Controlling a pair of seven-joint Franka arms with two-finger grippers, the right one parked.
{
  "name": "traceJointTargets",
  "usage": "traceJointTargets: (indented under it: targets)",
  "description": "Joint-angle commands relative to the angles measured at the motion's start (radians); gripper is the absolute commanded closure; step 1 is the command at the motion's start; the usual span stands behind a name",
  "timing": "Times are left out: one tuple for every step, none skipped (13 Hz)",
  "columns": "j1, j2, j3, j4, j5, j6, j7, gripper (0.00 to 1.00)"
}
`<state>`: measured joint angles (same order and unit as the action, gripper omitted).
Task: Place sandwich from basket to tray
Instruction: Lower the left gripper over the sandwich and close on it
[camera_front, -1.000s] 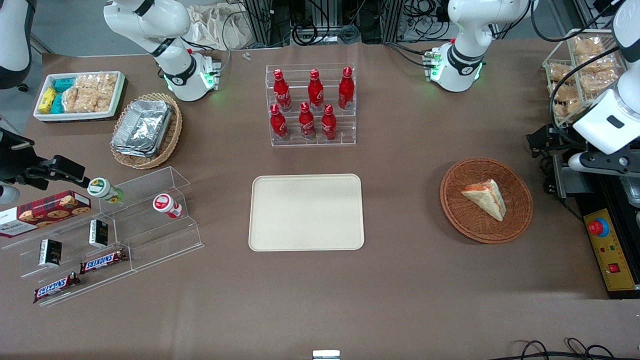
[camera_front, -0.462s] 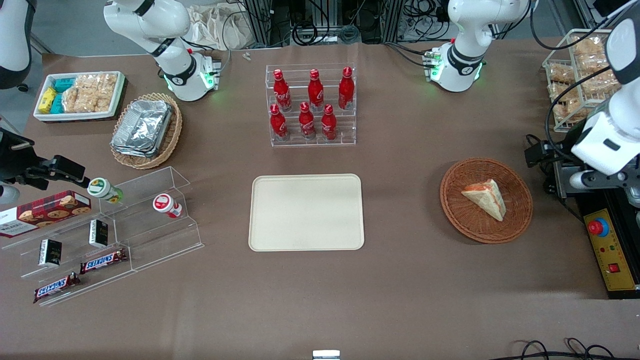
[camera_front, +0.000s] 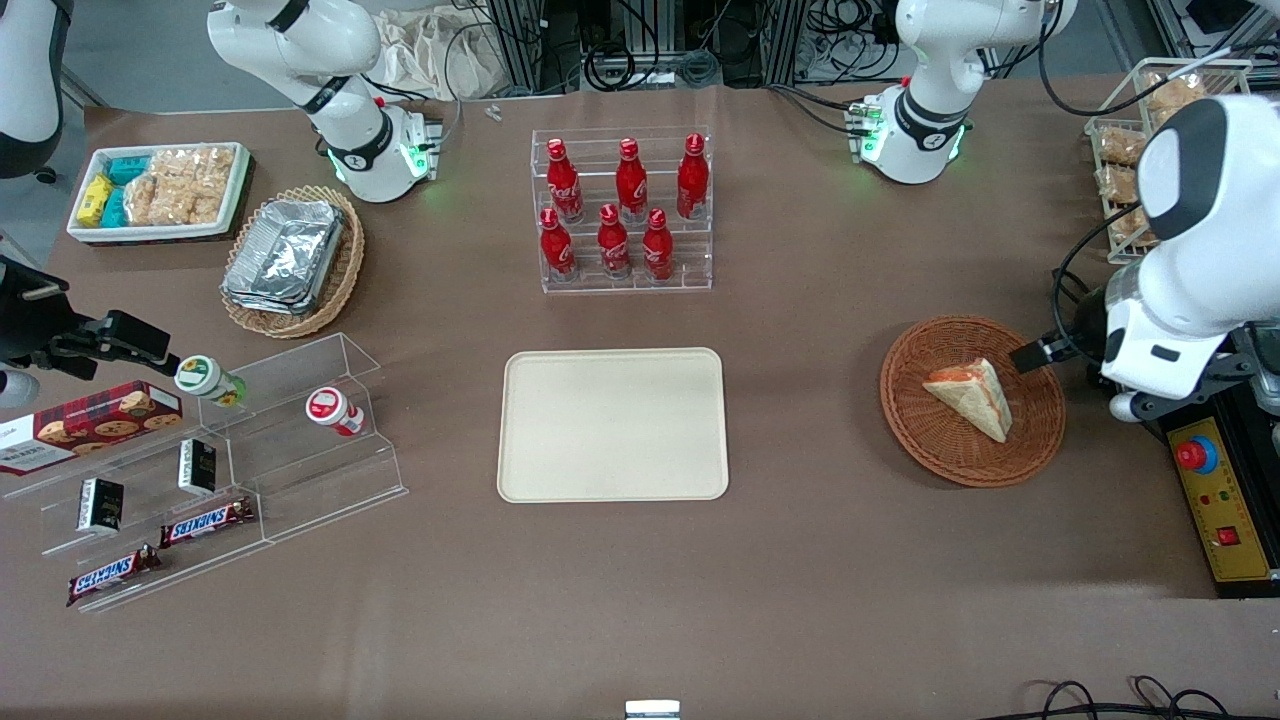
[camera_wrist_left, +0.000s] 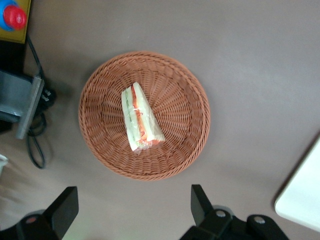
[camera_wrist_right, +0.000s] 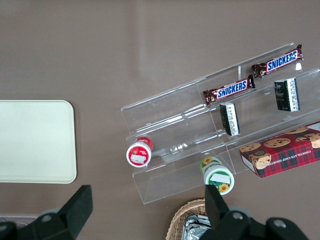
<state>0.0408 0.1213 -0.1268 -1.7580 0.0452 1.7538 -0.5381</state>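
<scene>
The sandwich (camera_front: 970, 398) is a white-bread wedge with an orange-red filling stripe, lying in the round reddish-brown wicker basket (camera_front: 918, 440) toward the working arm's end of the table. The wrist view looks down on the sandwich (camera_wrist_left: 140, 119) resting in the middle of the basket (camera_wrist_left: 100, 150). My gripper (camera_front: 1038, 354) hovers at the basket's rim, on the side away from the tray. It is open (camera_wrist_left: 132, 210) with nothing between its fingers (camera_wrist_left: 199, 202) and the basket below. The cream tray (camera_front: 612, 425) lies bare at the table's middle, and its corner (camera_wrist_left: 305, 195) shows in the wrist view.
A clear rack of red bottles (camera_front: 622, 210) stands farther from the camera than the tray. A yellow control box with a red button (camera_front: 1222, 500) and a wire rack of snacks (camera_front: 1125, 150) sit at the working arm's end. Acrylic shelves (camera_front: 250, 450) and a foil-tray basket (camera_front: 290, 260) are toward the parked arm's end.
The left arm has come down, lowering the gripper at the basket's rim. The sandwich, basket and tray have not moved.
</scene>
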Motion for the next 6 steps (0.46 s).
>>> traceJointTargets:
  targets:
    - [0.002, -0.038, 0.003, -0.164, 0.007, 0.152, -0.115, 0.00]
    - [0.002, -0.038, 0.004, -0.211, 0.007, 0.206, -0.121, 0.00]
    - [0.004, -0.034, 0.006, -0.248, 0.007, 0.257, -0.138, 0.00]
    - [0.007, -0.026, 0.006, -0.285, 0.007, 0.315, -0.176, 0.00]
    - [0.008, -0.020, 0.006, -0.323, 0.007, 0.366, -0.196, 0.00]
    - [0.008, -0.015, 0.007, -0.353, 0.007, 0.407, -0.200, 0.00]
